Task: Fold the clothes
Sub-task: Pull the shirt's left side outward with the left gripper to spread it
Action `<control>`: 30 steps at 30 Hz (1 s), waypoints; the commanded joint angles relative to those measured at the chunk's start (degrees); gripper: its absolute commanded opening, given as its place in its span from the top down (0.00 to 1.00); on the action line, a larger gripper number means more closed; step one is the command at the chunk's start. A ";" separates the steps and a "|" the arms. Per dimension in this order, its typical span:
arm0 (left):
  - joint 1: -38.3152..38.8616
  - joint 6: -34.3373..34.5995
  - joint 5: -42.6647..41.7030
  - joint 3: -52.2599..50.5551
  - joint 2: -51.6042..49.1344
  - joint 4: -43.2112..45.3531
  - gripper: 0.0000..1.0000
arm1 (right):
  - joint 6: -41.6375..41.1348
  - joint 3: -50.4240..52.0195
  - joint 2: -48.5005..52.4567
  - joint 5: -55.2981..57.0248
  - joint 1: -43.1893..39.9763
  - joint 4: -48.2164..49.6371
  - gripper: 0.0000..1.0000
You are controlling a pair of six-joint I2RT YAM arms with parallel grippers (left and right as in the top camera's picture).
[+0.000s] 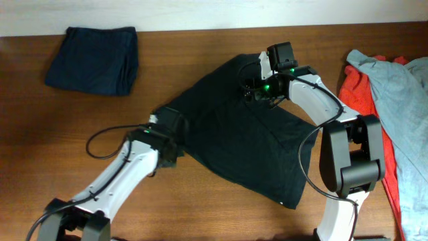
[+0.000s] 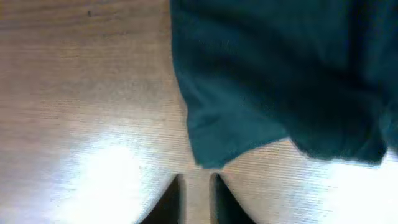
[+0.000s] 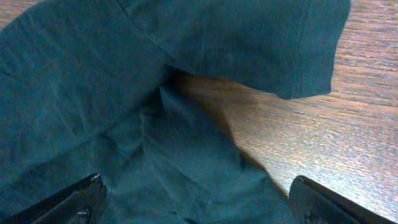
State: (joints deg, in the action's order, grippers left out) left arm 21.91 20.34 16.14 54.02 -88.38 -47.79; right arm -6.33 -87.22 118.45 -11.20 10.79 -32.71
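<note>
The black T-shirt (image 1: pixel 241 140) lies spread and rumpled across the middle of the table. It looks dark teal in the left wrist view (image 2: pixel 280 81) and in the right wrist view (image 3: pixel 124 81). My left gripper (image 1: pixel 172 155) sits at the shirt's left edge. Its fingers (image 2: pixel 198 199) are almost together with only bare table between them, just short of a hanging cloth corner. My right gripper (image 1: pixel 257 90) is wide open (image 3: pixel 196 183) low over the shirt's upper part, with a sleeve fold lying ahead of it.
A folded navy garment (image 1: pixel 93 60) lies at the back left. A red garment (image 1: pixel 358 94) and a pale grey-blue one (image 1: pixel 401 100) are piled at the right edge, next to the right arm's base. Bare wooden table (image 1: pixel 67 120) shows left of the shirt.
</note>
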 commanded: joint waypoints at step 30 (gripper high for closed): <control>-11.65 5.97 -10.25 -6.36 -8.04 13.99 1.00 | -0.59 -0.85 -1.36 0.96 -0.37 0.13 0.01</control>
State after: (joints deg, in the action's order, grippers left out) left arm 11.86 25.82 2.37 48.23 -95.00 -31.11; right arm -6.28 -87.22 118.45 -11.20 10.79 -32.71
